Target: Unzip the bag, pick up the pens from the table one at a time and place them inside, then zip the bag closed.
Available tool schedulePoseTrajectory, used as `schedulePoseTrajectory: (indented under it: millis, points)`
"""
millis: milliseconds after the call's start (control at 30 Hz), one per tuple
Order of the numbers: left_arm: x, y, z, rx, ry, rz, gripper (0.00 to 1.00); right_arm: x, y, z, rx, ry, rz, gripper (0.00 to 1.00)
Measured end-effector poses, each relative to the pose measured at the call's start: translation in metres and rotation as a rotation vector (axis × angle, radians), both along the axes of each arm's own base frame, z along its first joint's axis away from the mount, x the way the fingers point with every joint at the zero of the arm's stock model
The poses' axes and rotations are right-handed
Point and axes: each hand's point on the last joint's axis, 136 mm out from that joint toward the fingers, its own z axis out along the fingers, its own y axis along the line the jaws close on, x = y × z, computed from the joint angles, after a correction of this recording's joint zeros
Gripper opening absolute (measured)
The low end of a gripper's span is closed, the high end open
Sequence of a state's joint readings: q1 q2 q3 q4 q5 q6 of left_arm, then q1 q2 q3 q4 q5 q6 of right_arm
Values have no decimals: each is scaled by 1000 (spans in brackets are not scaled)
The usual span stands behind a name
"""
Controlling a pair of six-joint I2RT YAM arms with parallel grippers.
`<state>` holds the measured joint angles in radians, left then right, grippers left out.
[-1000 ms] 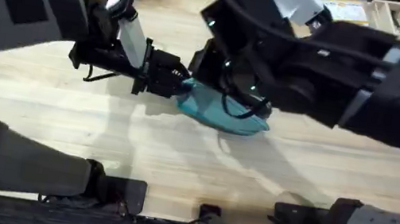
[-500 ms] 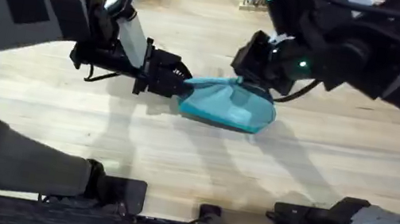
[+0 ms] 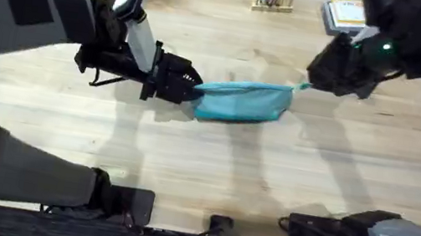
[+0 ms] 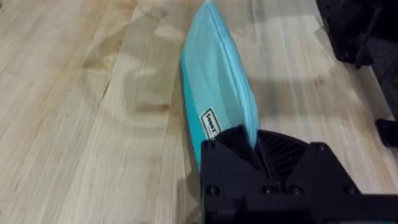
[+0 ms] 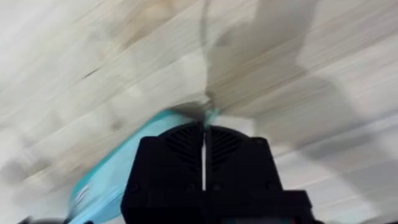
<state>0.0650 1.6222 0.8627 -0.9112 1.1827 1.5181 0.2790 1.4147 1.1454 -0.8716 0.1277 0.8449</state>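
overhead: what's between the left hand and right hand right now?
The bag, stretched between them: left hand clamps one end, right hand pinches the other. Overhead view shows nothing else in that stretch of table.

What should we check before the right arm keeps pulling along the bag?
1. Left gripper clamps one end of the bag: ok, left wrist view shows its fingers shut on the fabric.
2. Right gripper at the opposite end, on the zipper pull: fingers look shut on a small teal tab, ok.
3. Bag stretched straight between the two grippers: ok.
4. Zipper closed along its length: cannot tell; the left wrist view shows a closed seam near the left gripper.
5. Pens inside the bag: cannot tell.
6. Bag held above the table, not dragged off: ok.
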Motion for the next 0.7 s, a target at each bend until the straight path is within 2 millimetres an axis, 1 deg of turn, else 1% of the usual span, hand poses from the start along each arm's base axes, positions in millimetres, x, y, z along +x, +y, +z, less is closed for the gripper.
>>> schedulePoseTrajectory:
  millis: [67, 200, 267, 300, 467, 700]
  points:
    - [0, 1, -1, 7, 1, 2, 44, 1, -19, 0, -34, 8, -23, 33]
    - [0, 4, -5, 30, 4, 7, 44, 0, -69, -1, -127, 28, -101, 34]
    - [1, 5, -5, 33, 4, 9, 44, -3, -88, -1, -158, 40, -134, 33]
    - [1, 5, -6, 36, 4, 9, 44, -4, -94, 0, -167, 44, -143, 33]
    - [0, 6, -7, 43, 5, 8, 44, -5, -112, 0, -192, 49, -178, 33]
    - [0, 6, -7, 46, 6, 8, 42, -5, -116, 1, -202, 50, -167, 33]
